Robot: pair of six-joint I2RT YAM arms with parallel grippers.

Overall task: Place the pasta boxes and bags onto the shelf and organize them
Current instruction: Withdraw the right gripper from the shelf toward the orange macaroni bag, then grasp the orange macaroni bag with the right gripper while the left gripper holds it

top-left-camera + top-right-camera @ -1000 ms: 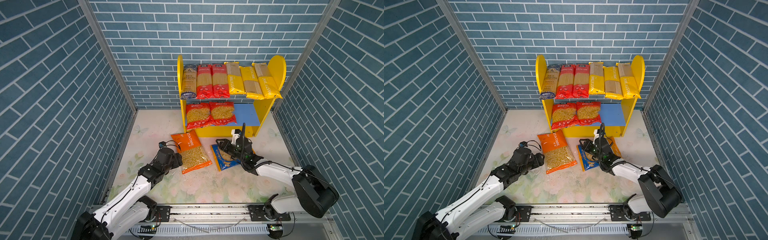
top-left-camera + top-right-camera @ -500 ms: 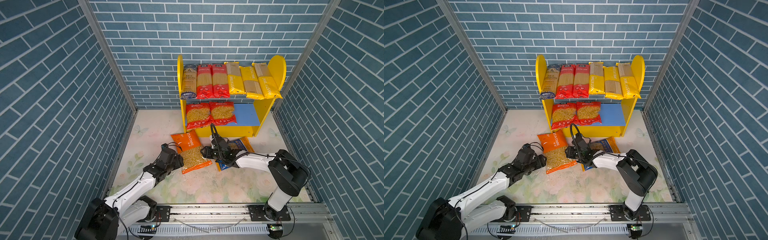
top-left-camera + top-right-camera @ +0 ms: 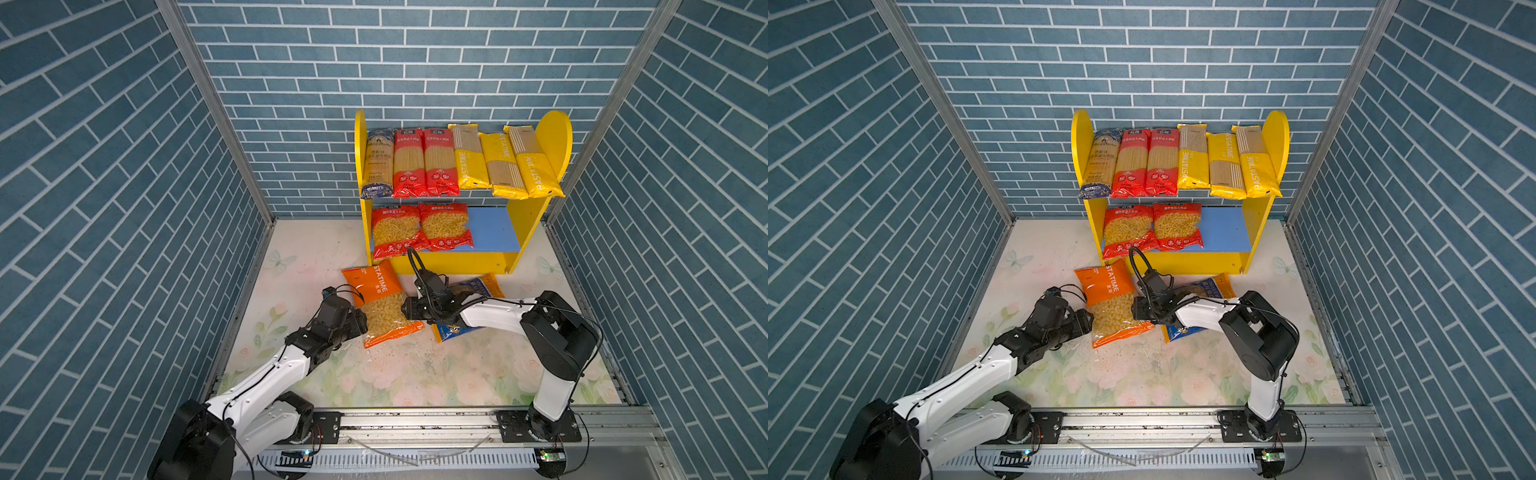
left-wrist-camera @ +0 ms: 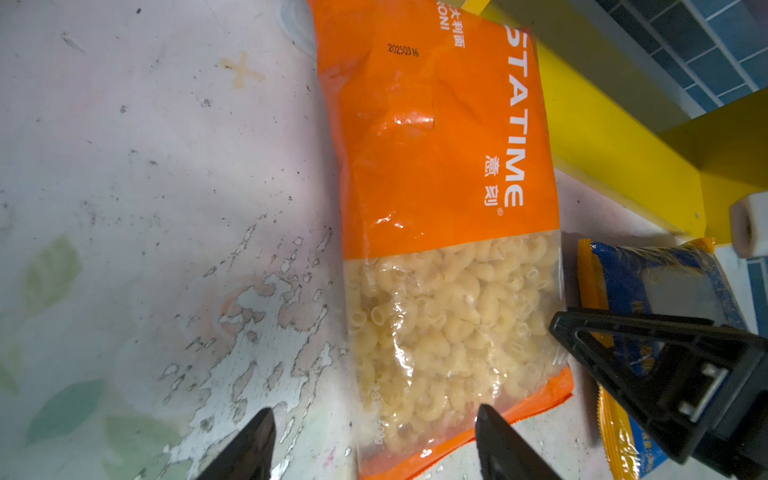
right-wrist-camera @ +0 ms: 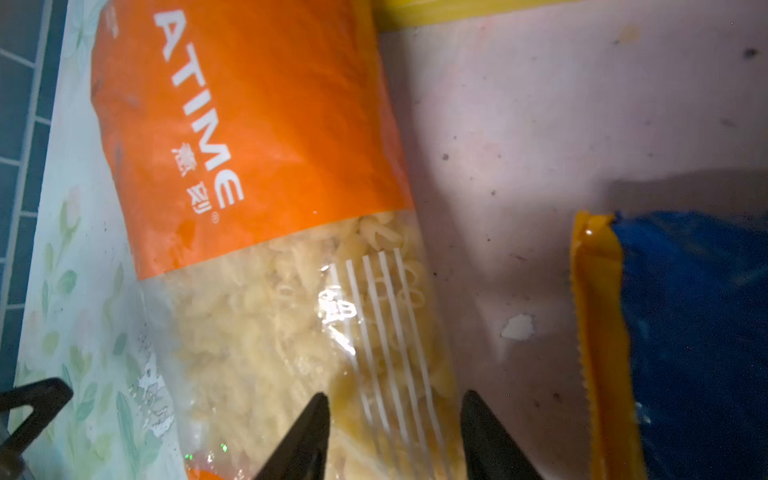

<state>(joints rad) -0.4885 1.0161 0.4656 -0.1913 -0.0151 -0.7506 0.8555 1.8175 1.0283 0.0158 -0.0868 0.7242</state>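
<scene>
An orange macaroni bag (image 3: 380,299) (image 3: 1113,303) lies on the floor in front of the shelf (image 3: 536,232). My left gripper (image 3: 361,324) (image 4: 374,419) is open at the bag's left edge, the bag's corner between its jaws. My right gripper (image 3: 405,309) (image 5: 395,403) is open at the bag's right edge, straddling that edge. A blue-yellow bag (image 3: 482,286) (image 5: 685,332) lies under my right arm. The upper board holds several spaghetti packs (image 3: 457,162). Two red bags (image 3: 419,228) lie at the left of the blue lower board (image 3: 494,228).
Brick-patterned walls close in the floral floor on three sides. The shelf's yellow base (image 4: 615,137) stands just past the orange bag. The right third of the lower board is bare. A metal rail (image 3: 415,424) runs along the front.
My right gripper has swung left off the blue-yellow bag to the orange bag's right edge. My left gripper has barely moved at the bag's left edge.
</scene>
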